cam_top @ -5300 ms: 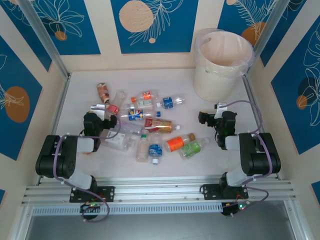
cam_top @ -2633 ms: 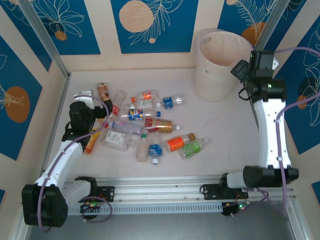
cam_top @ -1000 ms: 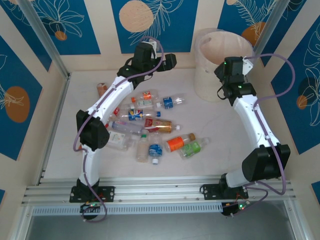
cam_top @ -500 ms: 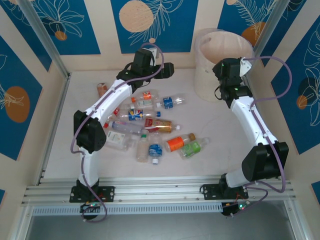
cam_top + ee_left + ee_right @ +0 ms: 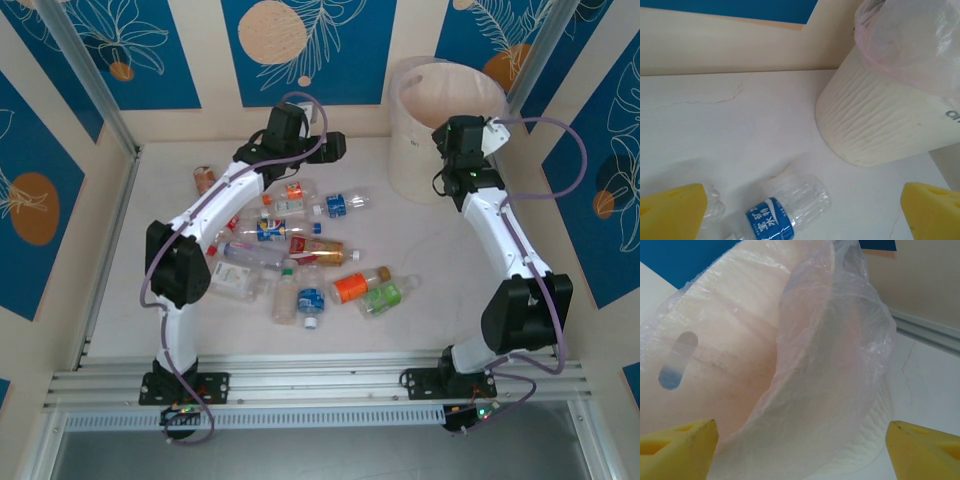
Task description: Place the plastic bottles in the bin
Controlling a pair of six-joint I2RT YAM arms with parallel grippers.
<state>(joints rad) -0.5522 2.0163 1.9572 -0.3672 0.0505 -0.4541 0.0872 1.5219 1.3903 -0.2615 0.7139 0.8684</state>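
White table (image 5: 420,250): plastic bottles (image 5: 315,248) scattered centre; bin (image 5: 420,170) standing far-right corner.

Spread tool (image 5: 800,450) faces the bag-lined bin (image 5: 730,355).

Ribbed matt bin (image 5: 875,125), thin glossy liner (image 5: 840,340)
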